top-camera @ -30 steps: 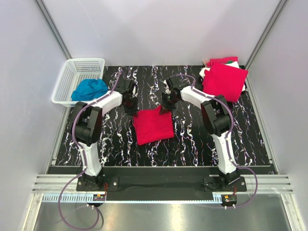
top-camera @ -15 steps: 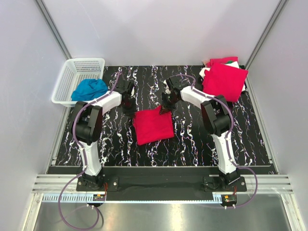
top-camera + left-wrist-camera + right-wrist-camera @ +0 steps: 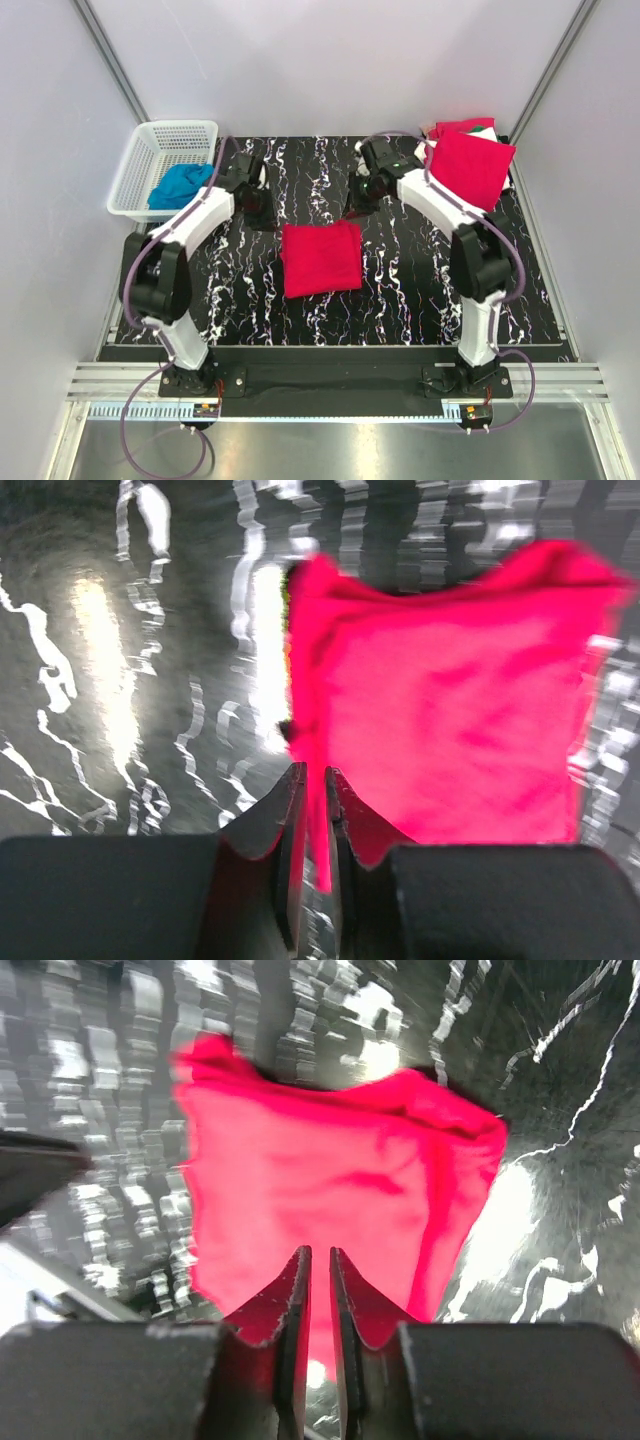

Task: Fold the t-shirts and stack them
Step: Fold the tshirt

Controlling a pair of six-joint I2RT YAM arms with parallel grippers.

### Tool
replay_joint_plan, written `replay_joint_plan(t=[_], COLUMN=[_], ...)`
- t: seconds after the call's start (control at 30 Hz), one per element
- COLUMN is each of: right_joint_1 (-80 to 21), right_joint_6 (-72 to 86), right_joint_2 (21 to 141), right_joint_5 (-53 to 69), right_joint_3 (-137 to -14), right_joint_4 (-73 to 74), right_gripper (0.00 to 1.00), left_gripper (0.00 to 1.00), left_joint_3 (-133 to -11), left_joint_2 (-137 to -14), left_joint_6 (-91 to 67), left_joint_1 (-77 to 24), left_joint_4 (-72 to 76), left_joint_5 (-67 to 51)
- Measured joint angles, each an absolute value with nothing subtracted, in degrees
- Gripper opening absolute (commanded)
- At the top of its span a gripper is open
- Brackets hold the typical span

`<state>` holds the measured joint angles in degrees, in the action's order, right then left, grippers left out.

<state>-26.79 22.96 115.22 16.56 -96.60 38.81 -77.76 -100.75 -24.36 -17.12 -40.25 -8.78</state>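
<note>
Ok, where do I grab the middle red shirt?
Probably the far edge of the folded red shirt, at both corners, from the far side: it lies flat and square, so only edges can be pinched, and two grips keep it folded.

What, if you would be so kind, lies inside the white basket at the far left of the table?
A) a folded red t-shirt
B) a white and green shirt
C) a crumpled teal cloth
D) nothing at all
C: the overhead view shows a crumpled teal cloth in the white basket, while the folded red t-shirt lies outside it.
</note>
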Motion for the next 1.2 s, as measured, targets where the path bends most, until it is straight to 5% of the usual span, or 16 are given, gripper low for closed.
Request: replay_joint_plan(t=[0.37,0.6,1.2], right_joint_1=[-29.4,-33.8,-34.2], right_joint_6=[28.8,35.1,38.1], right_joint_2=[95.1,96.5,104.1], right_joint_5=[17.9,20.8,23.8], right_joint_3=[-78.9,-62.7,-58.7], right_joint_4=[33.6,28.5,17.9], right_gripper=[0.17,0.17,0.14], left_gripper=[0.17,0.17,0.04], left_joint_3=[-77.2,-78.5,-86.5], left_joint_2=[-98.0,-108.2,-118.6], left_joint_6=[-25.7,-25.2,-23.1], left_joint_1=[-27.4,-30.8,-30.4], left_joint_4=[-39.3,-38.0,-37.9], left_joint_5=[-16.6,-21.6,-23.7])
